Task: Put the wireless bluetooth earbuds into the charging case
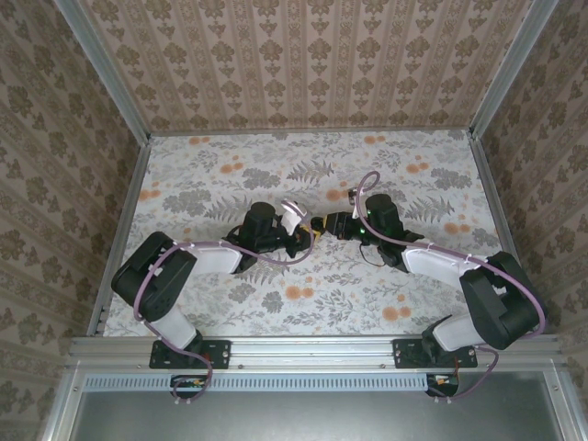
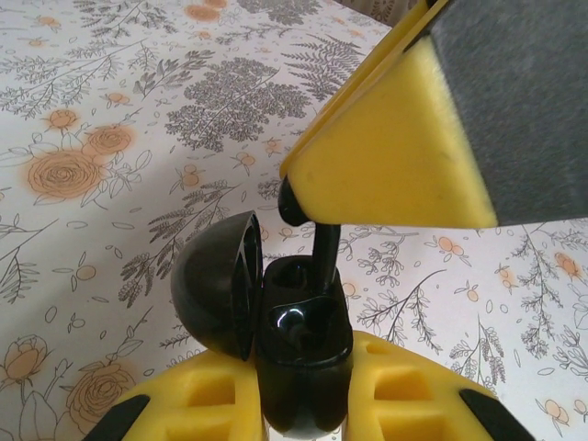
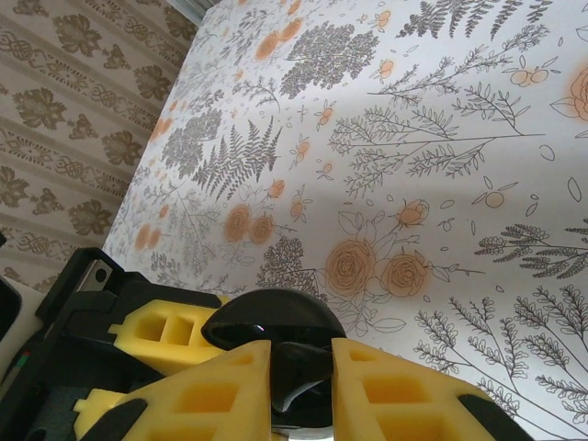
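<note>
No writing, label, brand or number is legible anywhere. The table cover (image 1: pixel 230 184) carries printed flowers and ferns, the walls (image 1: pixel 303 64) a damask motif.

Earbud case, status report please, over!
Left gripper shut on open black case. Right gripper shut on earbud, stem pointing down into case. Nothing blocking.

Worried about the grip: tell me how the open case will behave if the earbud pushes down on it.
The case looks glossy and smooth, so it may slip in the foam of the left end effector under a push. Its open lid sticks out to one side and would probably swing if bumped. It looks small and rigid, likely light.
</note>
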Motion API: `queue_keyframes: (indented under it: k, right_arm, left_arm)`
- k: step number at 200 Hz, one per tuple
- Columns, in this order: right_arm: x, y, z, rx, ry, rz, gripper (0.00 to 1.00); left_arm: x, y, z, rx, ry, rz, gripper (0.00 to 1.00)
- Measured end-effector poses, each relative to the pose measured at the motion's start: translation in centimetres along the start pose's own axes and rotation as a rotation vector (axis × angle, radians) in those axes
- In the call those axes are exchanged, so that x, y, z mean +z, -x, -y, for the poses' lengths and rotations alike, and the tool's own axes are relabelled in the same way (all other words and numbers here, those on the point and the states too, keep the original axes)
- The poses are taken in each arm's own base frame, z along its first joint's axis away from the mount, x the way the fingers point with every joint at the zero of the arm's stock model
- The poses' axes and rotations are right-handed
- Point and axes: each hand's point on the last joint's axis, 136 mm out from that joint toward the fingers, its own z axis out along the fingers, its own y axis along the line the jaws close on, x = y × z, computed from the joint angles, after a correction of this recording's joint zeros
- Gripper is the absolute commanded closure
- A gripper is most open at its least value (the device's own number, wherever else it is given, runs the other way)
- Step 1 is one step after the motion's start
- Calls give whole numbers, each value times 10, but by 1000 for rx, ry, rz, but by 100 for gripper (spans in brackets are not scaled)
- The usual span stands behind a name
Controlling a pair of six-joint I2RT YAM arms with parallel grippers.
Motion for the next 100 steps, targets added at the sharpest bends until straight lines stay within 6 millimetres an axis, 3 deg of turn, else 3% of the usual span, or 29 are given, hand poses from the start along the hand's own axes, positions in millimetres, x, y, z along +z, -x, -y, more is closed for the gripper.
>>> queue_keyframes:
  k: [100]
  right_arm:
    - [4, -8, -6, -11, 5, -15, 78]
  left_arm:
    - [-3, 5, 1, -1, 1, 12, 90]
